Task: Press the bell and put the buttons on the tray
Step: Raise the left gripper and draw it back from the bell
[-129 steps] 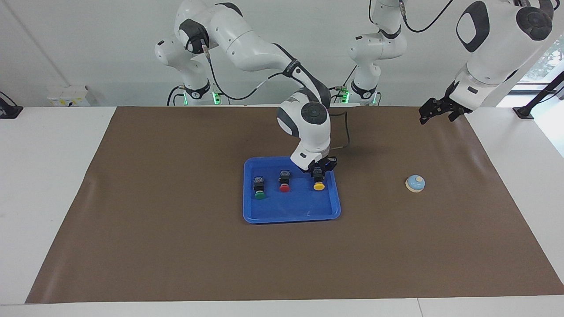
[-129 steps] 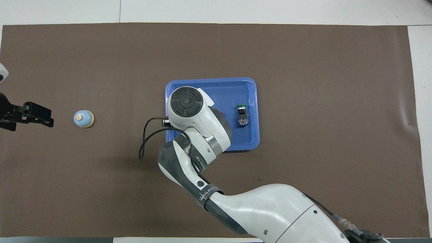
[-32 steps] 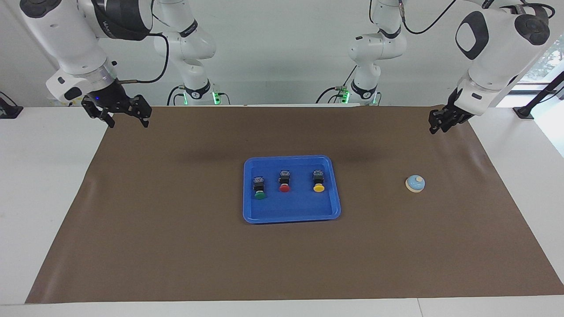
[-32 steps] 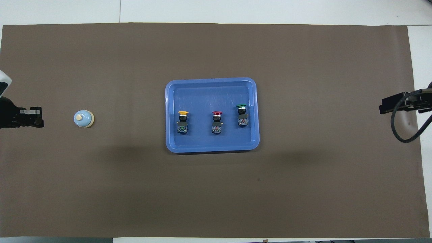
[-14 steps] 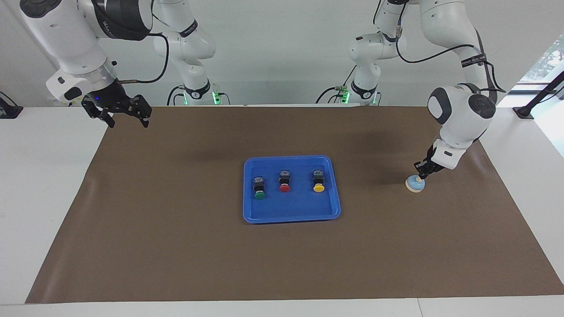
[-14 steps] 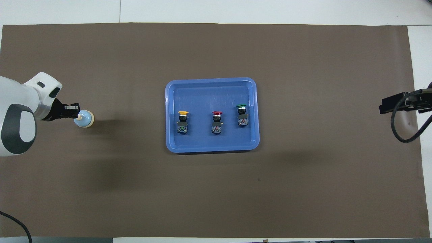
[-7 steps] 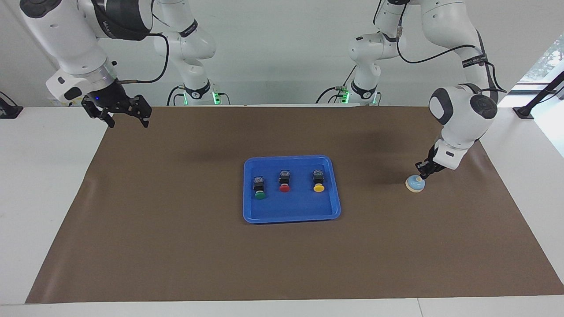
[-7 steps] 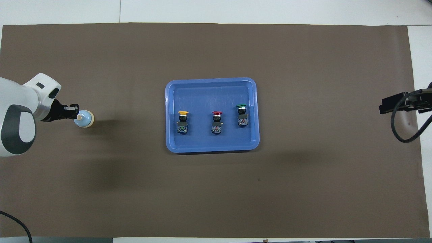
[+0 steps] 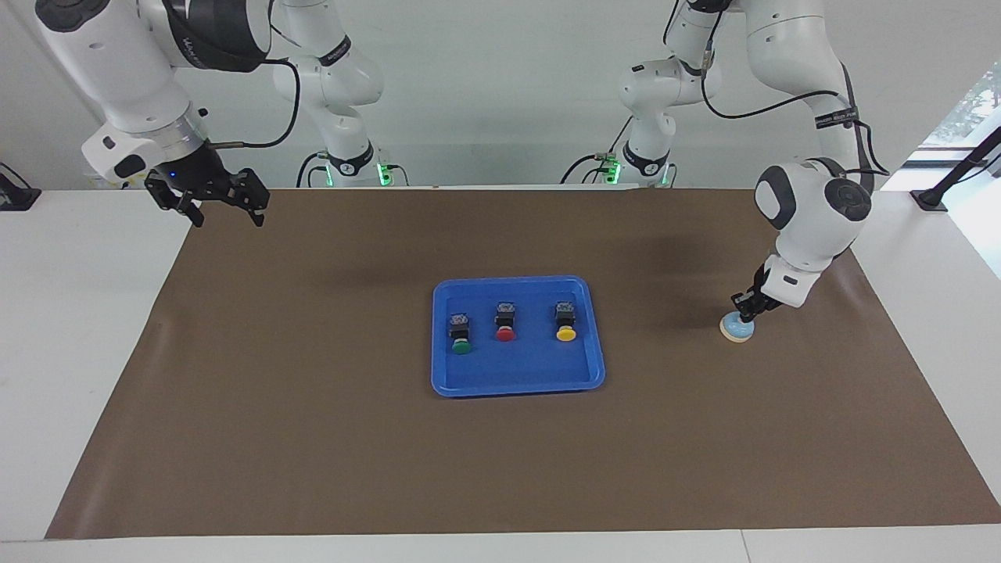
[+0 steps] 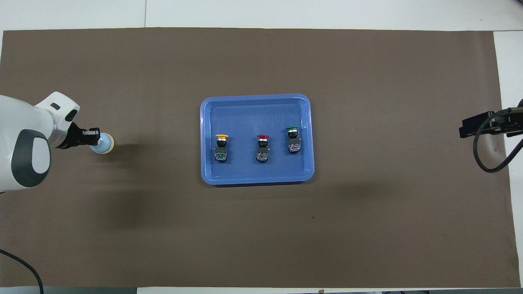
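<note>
Since half a second ago, the left gripper has dipped back onto the bell, its fingertips pinched together and resting on the top of the dome at the right of the facing view; in the overhead view the same gripper covers the knob of the bell at the left edge of the frame. The bell sits on the brown mat, well apart from the tray. The tray lies at the centre of both views, the tray holding all three buttons in a row: the green button, the red button and the yellow button, the yellow one toward the bell. The right gripper waits at the upper left of the facing view over the mat's edge, its jaws spread wide and empty.
</note>
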`<state>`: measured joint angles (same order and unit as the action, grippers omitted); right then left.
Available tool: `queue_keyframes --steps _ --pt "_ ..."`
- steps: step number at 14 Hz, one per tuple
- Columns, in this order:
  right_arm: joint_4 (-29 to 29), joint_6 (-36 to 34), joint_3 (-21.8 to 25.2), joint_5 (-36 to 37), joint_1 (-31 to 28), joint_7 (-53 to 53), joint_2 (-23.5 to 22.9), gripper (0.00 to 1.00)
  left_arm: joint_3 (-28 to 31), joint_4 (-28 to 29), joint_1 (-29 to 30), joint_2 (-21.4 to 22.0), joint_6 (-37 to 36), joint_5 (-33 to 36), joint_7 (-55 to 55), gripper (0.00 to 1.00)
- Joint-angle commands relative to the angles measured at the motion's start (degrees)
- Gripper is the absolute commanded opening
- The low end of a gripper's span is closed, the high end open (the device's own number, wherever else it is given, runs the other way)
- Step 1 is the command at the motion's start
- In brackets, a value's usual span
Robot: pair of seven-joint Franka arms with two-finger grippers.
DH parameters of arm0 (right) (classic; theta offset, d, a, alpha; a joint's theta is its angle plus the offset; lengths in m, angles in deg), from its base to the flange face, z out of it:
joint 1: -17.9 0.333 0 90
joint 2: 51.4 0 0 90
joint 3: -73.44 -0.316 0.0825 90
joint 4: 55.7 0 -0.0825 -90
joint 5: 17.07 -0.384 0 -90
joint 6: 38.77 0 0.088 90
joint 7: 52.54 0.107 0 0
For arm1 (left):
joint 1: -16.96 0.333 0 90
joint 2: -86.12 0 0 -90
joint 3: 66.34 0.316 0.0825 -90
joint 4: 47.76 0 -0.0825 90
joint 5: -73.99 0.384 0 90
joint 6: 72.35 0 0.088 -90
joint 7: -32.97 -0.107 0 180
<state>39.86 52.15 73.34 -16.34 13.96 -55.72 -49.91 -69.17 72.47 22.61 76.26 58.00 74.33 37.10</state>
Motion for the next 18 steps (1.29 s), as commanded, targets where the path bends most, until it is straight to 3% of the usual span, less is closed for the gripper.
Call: queue_keyframes --steps 1,3,4,5,6,7,15,18 --pt "0.4 -0.5 -0.2 0.2 -0.1 0.7 0.7 1.00 -0.1 -5.9 -0.4 -1.9 -5.8 -0.5 -0.3 0.00" --pt "0.4 -0.5 -0.2 0.2 -0.1 0.7 0.7 1.00 -0.1 -9.2 -0.5 -1.4 -10.9 -0.5 -0.3 0.00" --pt "0.4 -0.5 -0.2 0.2 -0.1 0.7 0.7 1.00 -0.1 -10.2 -0.6 -1.0 -13.1 -0.5 -0.3 0.09" --pt "0.5 -0.5 -0.2 0.2 -0.1 0.7 0.7 1.00 -0.1 -10.9 -0.6 -0.1 -15.3 -0.5 -0.2 0.27" --pt "0.4 -0.5 -0.2 0.2 -0.1 0.7 0.7 1.00 -0.1 -11.2 -0.6 0.7 -16.3 -0.5 0.1 0.60" --pt "0.5 -0.5 -0.2 0.2 -0.1 0.7 0.7 1.00 -0.2 -11.1 -0.6 1.7 -16.4 -0.5 0.2 1.00" --pt "0.5 -0.5 -0.2 0.2 -0.1 0.7 0.7 1.00 -0.5 -11.2 -0.6 11.9 -29.2 -0.7 0.1 1.00" --pt "0.5 -0.5 -0.2 0.2 -0.1 0.7 0.7 1.00 -0.7 -11.2 -1.0 13.7 -33.0 -0.7 -0.4 1.00"
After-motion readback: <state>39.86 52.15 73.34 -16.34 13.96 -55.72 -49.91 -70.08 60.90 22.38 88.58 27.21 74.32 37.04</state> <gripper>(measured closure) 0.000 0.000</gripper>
